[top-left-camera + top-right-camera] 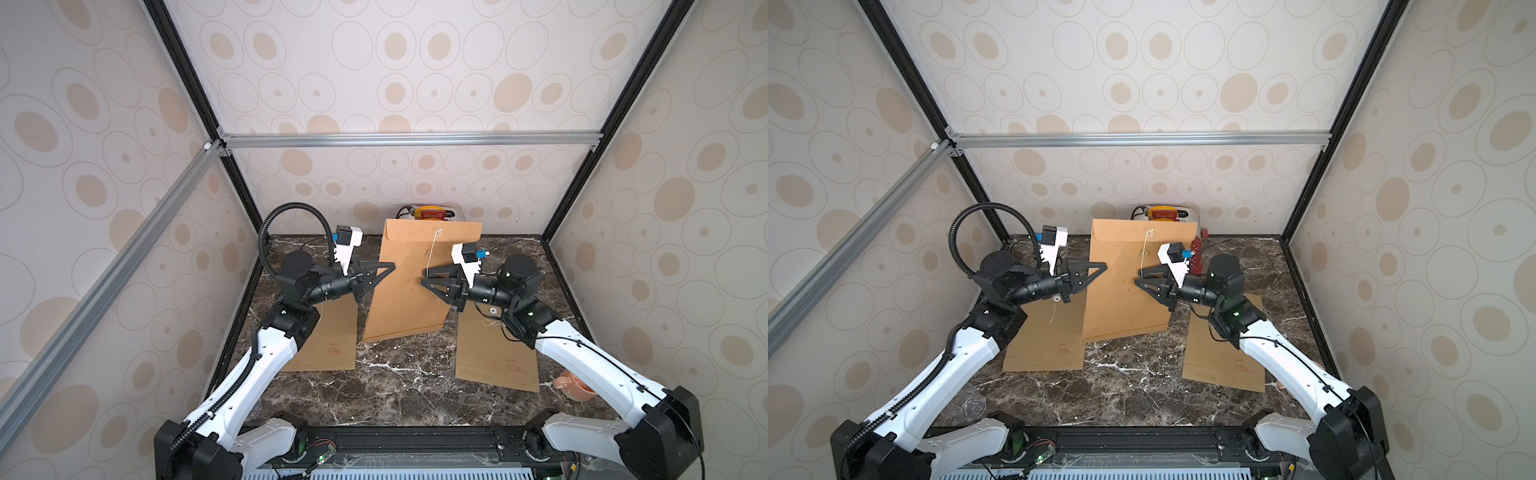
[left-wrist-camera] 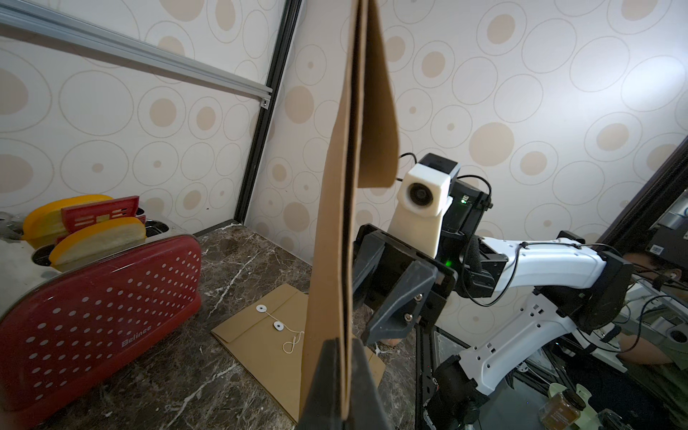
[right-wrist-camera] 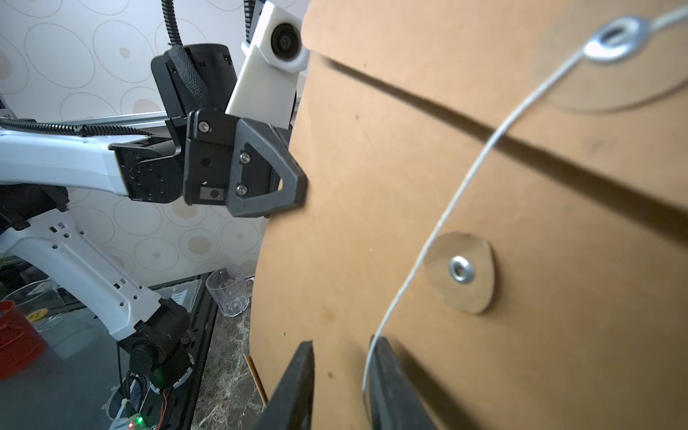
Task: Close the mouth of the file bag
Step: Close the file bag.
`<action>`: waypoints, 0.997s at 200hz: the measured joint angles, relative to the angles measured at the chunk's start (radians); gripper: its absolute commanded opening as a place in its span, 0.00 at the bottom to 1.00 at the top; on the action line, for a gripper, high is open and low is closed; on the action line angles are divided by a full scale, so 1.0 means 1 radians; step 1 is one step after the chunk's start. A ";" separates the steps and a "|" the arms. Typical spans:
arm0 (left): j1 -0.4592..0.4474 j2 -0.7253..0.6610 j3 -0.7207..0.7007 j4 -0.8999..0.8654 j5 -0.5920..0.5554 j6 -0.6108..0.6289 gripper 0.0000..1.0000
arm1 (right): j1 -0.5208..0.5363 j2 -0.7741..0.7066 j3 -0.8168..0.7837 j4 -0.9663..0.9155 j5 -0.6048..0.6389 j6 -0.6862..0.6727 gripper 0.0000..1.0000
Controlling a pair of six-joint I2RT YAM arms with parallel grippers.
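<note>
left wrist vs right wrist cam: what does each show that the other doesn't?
Left wrist only: the red toaster, a flat file bag lying on the table, and the upright file bag seen edge-on, its flap standing off the body.
Right wrist only: that bag's face, with the loose white string and lower washer. The string runs down against one of the fingers of the open right gripper. There is also a clear cup.
Both: the upright file bag, the left gripper shut on its edge, and the marble table.
</note>
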 measured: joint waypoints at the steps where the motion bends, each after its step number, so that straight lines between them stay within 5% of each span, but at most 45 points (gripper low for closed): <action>1: 0.000 0.000 0.000 0.000 0.000 0.000 0.00 | 0.000 0.000 -0.003 0.002 0.000 0.000 0.28; 199: 0.000 -0.017 -0.008 0.013 -0.007 -0.006 0.00 | 0.003 -0.132 -0.314 0.154 0.079 0.099 0.19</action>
